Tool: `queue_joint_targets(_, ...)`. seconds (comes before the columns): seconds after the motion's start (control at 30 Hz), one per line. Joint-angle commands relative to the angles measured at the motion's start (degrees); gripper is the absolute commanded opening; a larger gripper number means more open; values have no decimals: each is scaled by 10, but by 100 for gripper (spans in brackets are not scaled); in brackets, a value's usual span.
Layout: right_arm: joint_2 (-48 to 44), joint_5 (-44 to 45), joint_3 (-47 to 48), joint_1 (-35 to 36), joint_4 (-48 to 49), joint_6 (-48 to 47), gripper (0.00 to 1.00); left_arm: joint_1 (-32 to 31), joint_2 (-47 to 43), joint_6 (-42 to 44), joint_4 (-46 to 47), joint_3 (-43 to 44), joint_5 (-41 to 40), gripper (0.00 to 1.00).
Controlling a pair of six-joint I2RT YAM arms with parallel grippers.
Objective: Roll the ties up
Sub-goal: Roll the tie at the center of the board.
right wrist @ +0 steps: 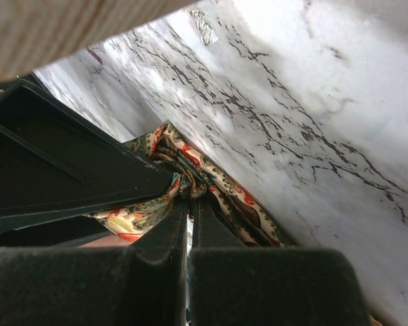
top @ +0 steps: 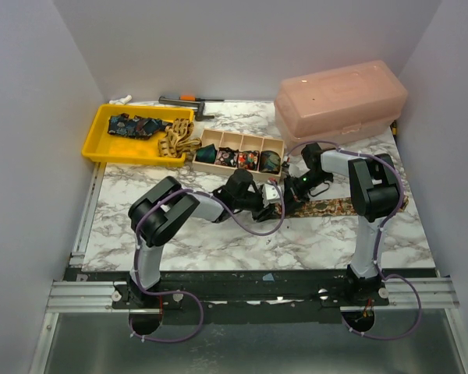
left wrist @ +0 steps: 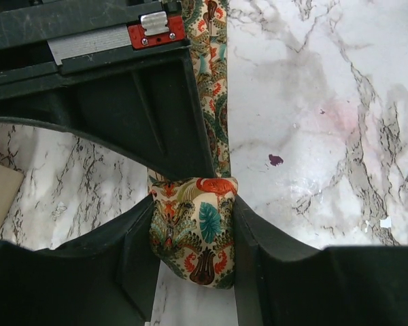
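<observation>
**Both grippers on the tie at mid-table**

The marble table (top: 218,241) carries a pink box (top: 339,97) at the far right and a yellow tray (top: 93,144) at the far left. A wooden organiser (top: 226,166) with a row of compartments stands between them. Loose ties (top: 132,125) lie in the tray, a tan one hanging over its right rim. Rolled ties (top: 246,160) sit in the organiser's compartments.

The left arm (top: 164,214) and right arm (top: 372,187) both reach inward and meet just in front of the organiser. The tie (top: 343,206) lies flat on the table there, its long strip running out to the right under the right arm.

The left gripper (left wrist: 194,231) is clamped on the tie's rolled end (left wrist: 197,238), one finger pressed against each side of the small coil. The right gripper (right wrist: 189,197) has its fingers together, pinching bunched cloth of the same tie (right wrist: 217,183) at their tips, just beside the left gripper.
</observation>
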Motion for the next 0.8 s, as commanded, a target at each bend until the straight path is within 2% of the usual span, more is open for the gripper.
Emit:
queue_joint_targets(0.0,38,70,-14,9,30,-21,0,-9,31,-6,-25,26,-6,42)
queue_joint_targets(0.1,35,62,-17,9,34,-20,0,-16,45,3,-43,40,-32,43)
queue_joint_targets(0.2,31,52,-17,9,32,-22,0,-21,68,12,-98,66,-64,45)
queue_joint_targets(0.37,8,27,-15,8,24,-24,2,-18,85,47,-192,66,-106,38)
queue_joint_targets(0.47,-20,21,-16,3,9,-30,11,-9,92,64,-249,66,-115,30)
queue_joint_targets(0.5,-28,20,-14,-3,1,-31,19,-4,92,66,-262,65,-116,27)
queue_joint_targets(0.57,-42,14,-9,-17,-20,-39,30,-4,90,68,-292,72,-112,23)
queue_joint_targets(0.77,-76,-39,6,-37,-43,-45,40,-5,91,68,-328,82,-115,20)
